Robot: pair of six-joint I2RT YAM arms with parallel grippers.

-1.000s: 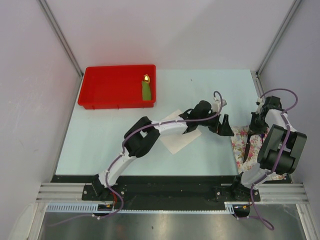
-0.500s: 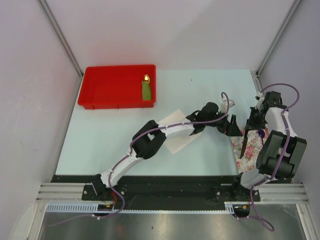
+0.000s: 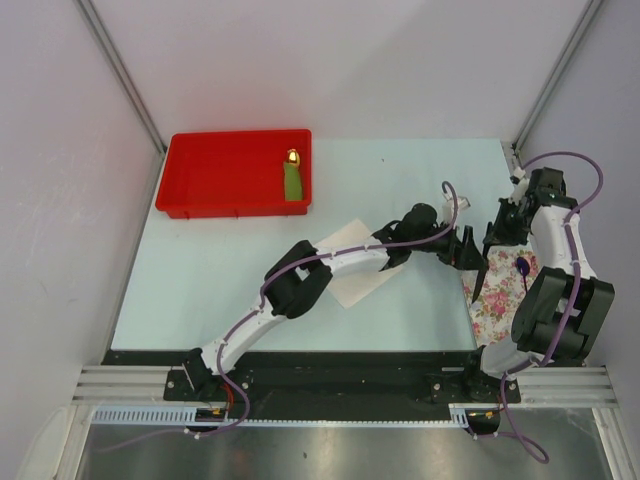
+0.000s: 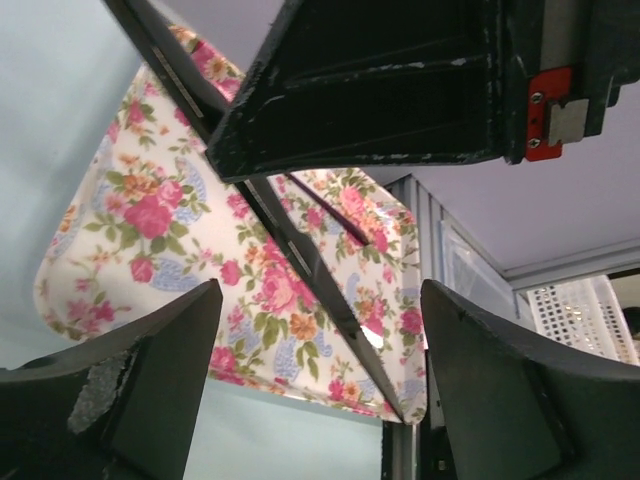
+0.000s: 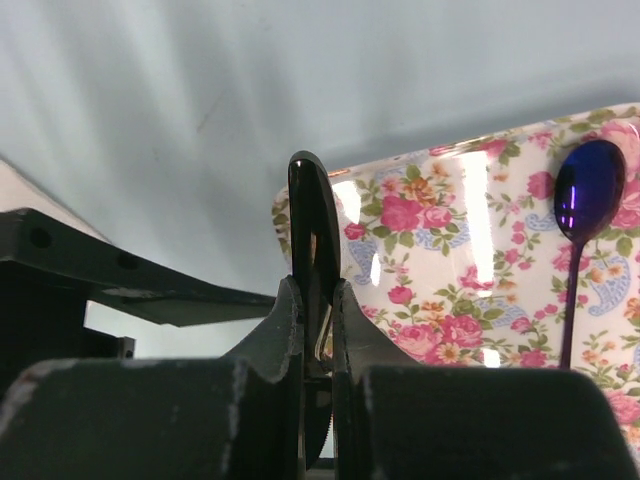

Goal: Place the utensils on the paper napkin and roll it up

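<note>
My right gripper [image 3: 497, 228] [image 5: 315, 300] is shut on the black knife [image 3: 479, 272] [image 5: 312, 215], which hangs blade-down over the left edge of the flower-printed tray [image 3: 500, 290]. The knife [image 4: 300, 255] crosses the left wrist view diagonally. Lying on that tray is the spoon [image 3: 522, 266] [image 5: 585, 190], its purple bowl showing. My left gripper [image 3: 465, 248] [image 4: 320, 400] stands open just left of the knife, touching nothing. The white paper napkin [image 3: 352, 280] lies mid-table, partly hidden under the left arm.
A red bin [image 3: 200, 175] sits at the far left, holding a green piece with a gold tip [image 3: 291, 180]. The flower-printed tray [image 4: 150, 215] [image 5: 450, 300] lies by the table's right edge, close to the frame post.
My left gripper reached further right toward the knife and narrowed slightly. My right gripper lifted the knife and carried it a little away.
</note>
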